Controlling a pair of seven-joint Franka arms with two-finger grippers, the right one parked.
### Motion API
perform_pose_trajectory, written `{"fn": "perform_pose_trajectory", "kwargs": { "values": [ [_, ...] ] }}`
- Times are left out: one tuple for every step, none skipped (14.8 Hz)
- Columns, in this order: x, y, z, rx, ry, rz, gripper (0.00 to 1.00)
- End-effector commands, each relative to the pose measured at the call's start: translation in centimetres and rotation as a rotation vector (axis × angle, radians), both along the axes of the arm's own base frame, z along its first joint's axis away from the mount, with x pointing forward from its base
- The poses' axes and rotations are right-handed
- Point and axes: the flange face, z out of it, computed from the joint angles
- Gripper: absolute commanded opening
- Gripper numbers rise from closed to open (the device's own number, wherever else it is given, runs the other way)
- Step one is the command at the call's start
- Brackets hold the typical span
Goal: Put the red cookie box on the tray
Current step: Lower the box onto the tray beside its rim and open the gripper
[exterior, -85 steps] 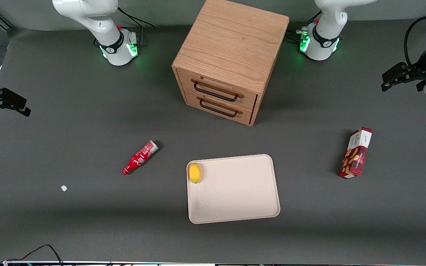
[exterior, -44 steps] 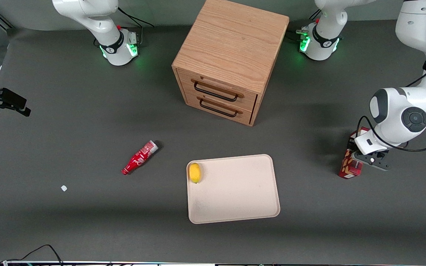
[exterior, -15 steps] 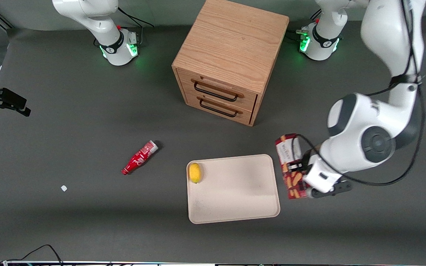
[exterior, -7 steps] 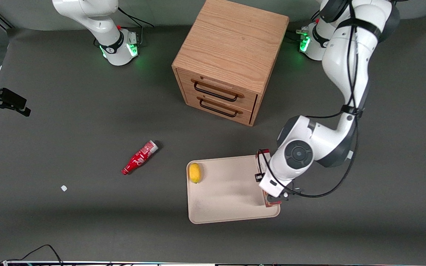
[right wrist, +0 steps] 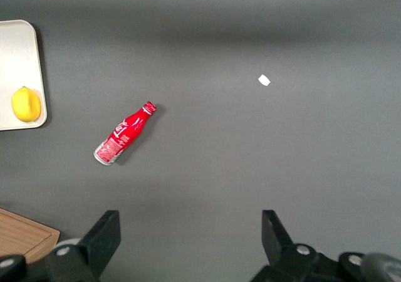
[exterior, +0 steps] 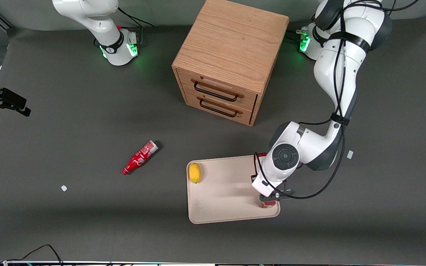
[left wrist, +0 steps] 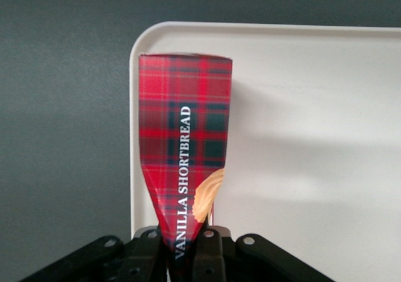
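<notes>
While arm-hidden in front, wrist shows gripper (left wrist: 185,247) clamping red cookie box (left wrist: 185,144).

Left arm (exterior: 337,70): white glossy shell segs, joined by dark grey bands. A round dark grey cap w/ concentric rings is seen on the wrist joint (exterior: 285,157). Black cables (exterior: 340,92) are run along the arm and looped under the wrist. Base (exterior: 311,42) is ringed in black and lit green. Gripper (exterior: 268,202), in the lower part of the front view, is matte black; small pale screw heads (left wrist: 208,234) are seen on its fingers (left wrist: 147,257).
</notes>
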Motion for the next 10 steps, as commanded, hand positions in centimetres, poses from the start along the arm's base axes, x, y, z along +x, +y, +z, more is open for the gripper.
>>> {"fn": "perform_pose_trajectory", "kwargs": {
  "values": [
    [0.2,0.5,0.2,0.034,-0.022,-0.012,0.00],
    [0.2,0.5,0.2,0.034,-0.022,-0.012,0.00],
    [0.2,0.5,0.2,0.032,-0.021,-0.011,0.00],
    [0.1,0.5,0.2,0.031,-0.018,-0.010,0.07],
    [0.1,0.6,0.2,0.031,-0.017,-0.006,0.64],
    [-0.1,0.6,0.2,0.034,-0.019,-0.009,1.00],
    [-0.2,0.5,0.6,0.024,-0.034,-0.004,1.00],
    [-0.6,0.3,0.9,0.010,-0.049,-0.001,1.00],
    [-0.8,0.4,1.5,0.003,-0.058,0.002,1.00],
    [-0.8,0.6,2.8,-0.003,-0.073,0.003,1.00]
  ]
}}
